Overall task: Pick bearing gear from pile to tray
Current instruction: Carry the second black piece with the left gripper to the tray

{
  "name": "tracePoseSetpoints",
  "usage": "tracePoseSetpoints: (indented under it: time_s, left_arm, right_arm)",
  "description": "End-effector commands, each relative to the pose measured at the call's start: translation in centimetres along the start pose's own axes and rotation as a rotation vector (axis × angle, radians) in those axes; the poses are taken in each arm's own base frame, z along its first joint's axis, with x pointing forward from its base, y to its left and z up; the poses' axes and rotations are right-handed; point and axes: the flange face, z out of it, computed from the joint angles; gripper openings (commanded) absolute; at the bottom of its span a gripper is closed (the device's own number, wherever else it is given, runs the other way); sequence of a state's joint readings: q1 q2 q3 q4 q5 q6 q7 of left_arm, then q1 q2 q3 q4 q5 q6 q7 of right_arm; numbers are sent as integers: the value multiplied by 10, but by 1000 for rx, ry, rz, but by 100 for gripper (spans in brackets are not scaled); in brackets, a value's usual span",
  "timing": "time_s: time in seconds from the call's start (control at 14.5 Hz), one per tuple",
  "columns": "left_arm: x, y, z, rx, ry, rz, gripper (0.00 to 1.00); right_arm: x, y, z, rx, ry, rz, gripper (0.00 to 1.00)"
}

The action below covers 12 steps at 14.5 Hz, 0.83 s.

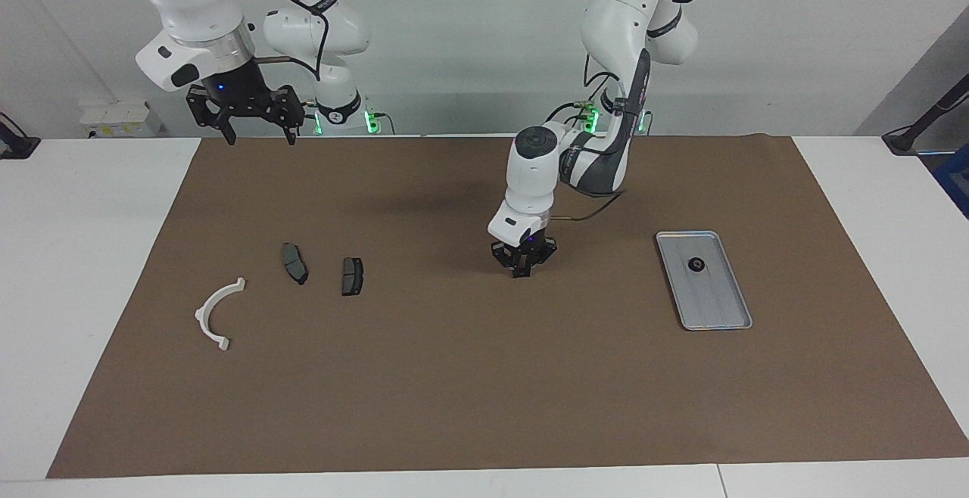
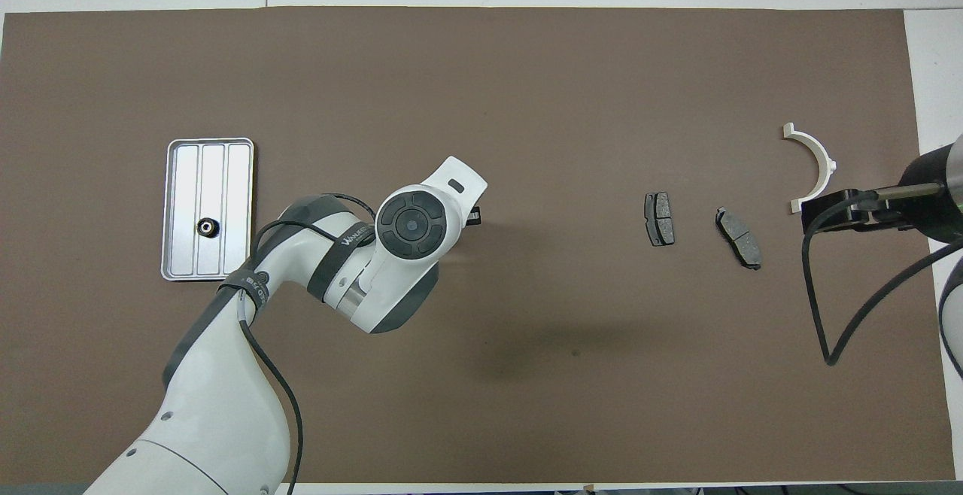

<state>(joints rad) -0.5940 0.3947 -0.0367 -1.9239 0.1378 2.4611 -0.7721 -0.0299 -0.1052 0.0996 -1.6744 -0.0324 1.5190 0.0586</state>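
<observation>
Facing view, read across the brown mat [image 1: 454, 377] as a clock face. Eleven o'clock: my right gripper [image 1: 260, 137] waits in the air over the mat's edge by the robots, jaws spread wide, nothing between them. Nine o'clock: the white half-ring bracket [image 1: 201, 315] lies flat, its open side turned toward four o'clock. Toward the centre from it lie two dark brake pads, the first brake pad [image 1: 294, 263] slanted with its long axis about eleven to five, the second brake pad [image 1: 352, 276] with its long axis near twelve to six. Just off centre, toward one o'clock: my left gripper [image 1: 521, 271] points straight down, fingertips closed on a small dark part just above the mat. The dark tips all but hide what they pinch. Three o'clock: the tray [image 1: 715, 301] lies flat, long axis about eleven to five. One bearing gear [image 1: 695, 263] rests in its half nearer the robots, round, flat, bore upward, with no long axis. It sits at three o'clock from my left jaws, well apart.
</observation>
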Motion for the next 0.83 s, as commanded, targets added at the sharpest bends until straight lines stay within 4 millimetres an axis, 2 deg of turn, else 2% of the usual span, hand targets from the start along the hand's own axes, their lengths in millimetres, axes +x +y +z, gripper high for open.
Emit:
tracePoseSetpoints:
  time_s: [0.0,0.07,0.14,0.21,0.34,0.48,0.62,0.69,0.76]
  left_arm:
    - [39,-19,-25,47,16,-26,0]
    - [64,-41,-44,79,1,-15,0]
    - [87,-73,-63,98,-19,6,0]
    - [108,-111,-92,109,-22,22,0]
    - [137,-192,-122,129,-49,77,0]
    - [158,-273,-131,108,-55,155,0]
    - [170,-335,-130,90,-26,181,0]
    - [171,-352,-125,80,-28,189,0]
    - [170,-354,-115,77,-38,197,0]
  right_arm:
    - [-1,3,1,-9,0,-19,100]
    - [-1,2,0,-9,1,-21,100]
    - [-1,1,0,-9,1,-22,100]
    - [-1,1,0,-8,1,-22,100]
    - [-1,1,0,4,1,-21,100]
    - [-1,1,-1,11,5,-15,100]
    - [-1,1,-1,11,5,-15,100]
    - [-1,0,-1,17,5,-16,100]
    - [-1,-1,-2,28,6,-15,100]
